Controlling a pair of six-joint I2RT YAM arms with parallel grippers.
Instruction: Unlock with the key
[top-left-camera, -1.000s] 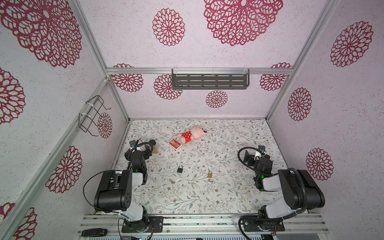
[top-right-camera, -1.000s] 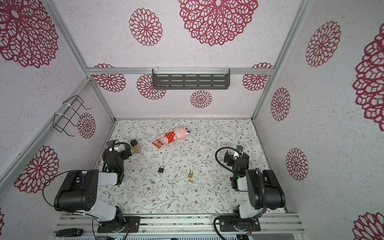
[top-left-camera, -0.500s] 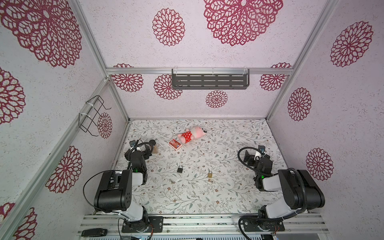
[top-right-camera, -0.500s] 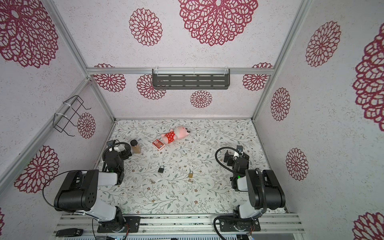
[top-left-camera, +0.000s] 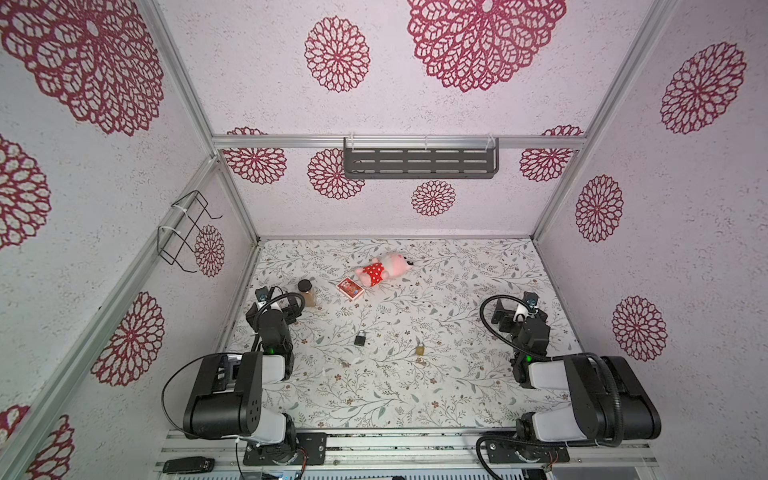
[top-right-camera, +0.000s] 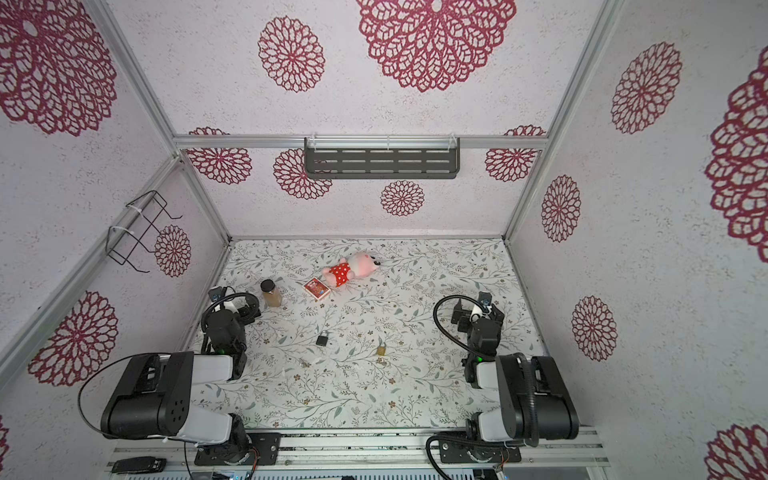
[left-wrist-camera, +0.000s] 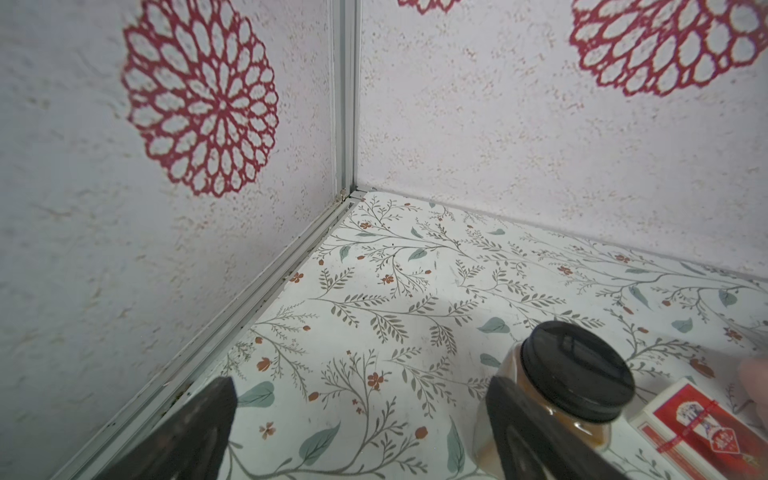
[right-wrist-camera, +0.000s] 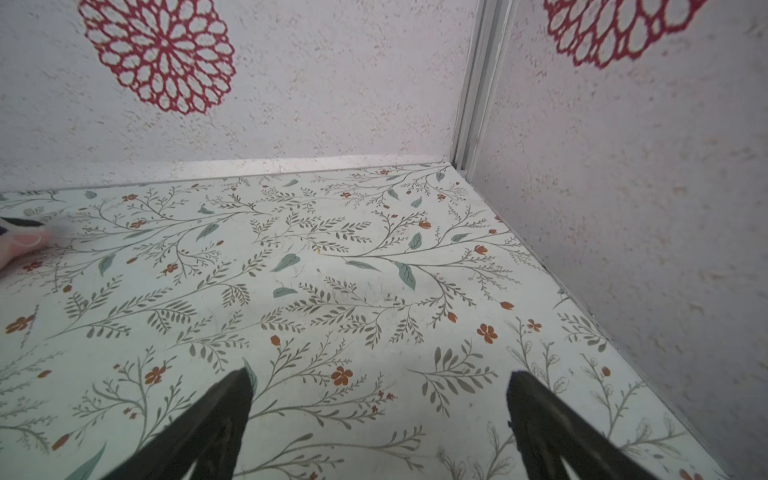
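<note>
Centrally, black padlock (top-left-camera: 360, 338), brass padlock (top-left-camera: 420, 349) nearby, possibly a small key (top-left-camera: 345, 364)

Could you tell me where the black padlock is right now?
In both top views the black padlock lies near the middle of the table, left of the brass padlock and apart from it.

Walls (left-wrist-camera: 498, 124) rough, stippled, matt. Tabletop (right-wrist-camera: 332, 270) smooth, printed, low sheen. Jar lid (left-wrist-camera: 577, 370) at 10 o'clock glossy black plastic. Toy (top-left-camera: 384, 268) soft plush cloth. Padlock (top-left-camera: 420, 349) brass-look metal.
</note>
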